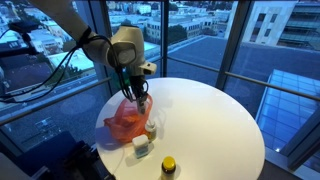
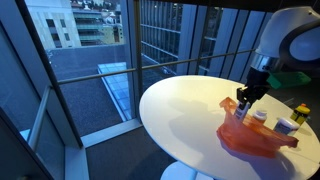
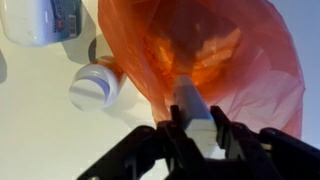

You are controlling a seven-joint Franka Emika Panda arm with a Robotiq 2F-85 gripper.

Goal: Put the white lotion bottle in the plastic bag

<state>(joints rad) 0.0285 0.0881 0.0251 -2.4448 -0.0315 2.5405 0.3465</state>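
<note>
My gripper (image 3: 196, 118) is shut on the white lotion bottle (image 3: 188, 97), which points nose-first into the open mouth of the orange plastic bag (image 3: 235, 50). In both exterior views the gripper (image 1: 141, 100) (image 2: 243, 106) hangs just over the bag (image 1: 124, 123) (image 2: 250, 139), which lies on the round white table (image 1: 210, 120) (image 2: 180, 110). The bottle shows below the fingers in the exterior views.
A small white capped bottle (image 3: 93, 88) (image 1: 150, 130) (image 2: 260, 116) stands beside the bag. A white container with a blue label (image 3: 40, 18) (image 1: 141, 148) (image 2: 285, 126) and a yellow-capped dark bottle (image 1: 168, 165) (image 2: 301, 113) sit near the table edge. Glass windows surround the table.
</note>
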